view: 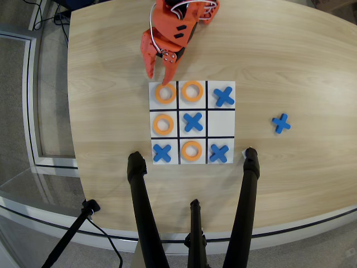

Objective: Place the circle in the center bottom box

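Observation:
In the overhead view the white 3x3 board (221,124) lies mid-table. An orange circle (191,151) lies flat in the center bottom box (183,161), between two blue X pieces (162,153) (218,152). Other orange rings fill the top left (165,92), top middle (192,90) and middle left (163,124) cells. Blue X pieces sit in the central cell (193,121) and the top right cell (223,96). My orange gripper (158,78) hangs just beyond the board's top left corner, open and empty, one fingertip close to the top left ring.
A loose blue X (281,123) lies on the wood table to the right of the board. Black tripod legs (139,192) (247,184) rise from the near table edge just below the board. The table's left edge (71,111) curves close to the board.

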{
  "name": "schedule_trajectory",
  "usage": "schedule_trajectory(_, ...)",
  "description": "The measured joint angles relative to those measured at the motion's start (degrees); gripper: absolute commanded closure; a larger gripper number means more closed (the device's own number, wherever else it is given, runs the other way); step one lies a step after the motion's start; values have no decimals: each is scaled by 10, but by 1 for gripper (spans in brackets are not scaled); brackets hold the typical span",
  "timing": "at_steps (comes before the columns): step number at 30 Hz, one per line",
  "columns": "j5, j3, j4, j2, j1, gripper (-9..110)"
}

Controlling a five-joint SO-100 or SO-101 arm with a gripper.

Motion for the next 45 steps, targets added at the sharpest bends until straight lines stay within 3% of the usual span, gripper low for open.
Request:
schedule_trajectory(2,0,0,52,9,-4,102)
schedule_trajectory(12,-38,0,193,37,96,102)
schedule_trajectory(17,-99,0,193,37,229,101)
schedule_trajectory(30,-114,0,193,37,619,101)
schedule_trajectory(45,-114,0,193,37,627,101)
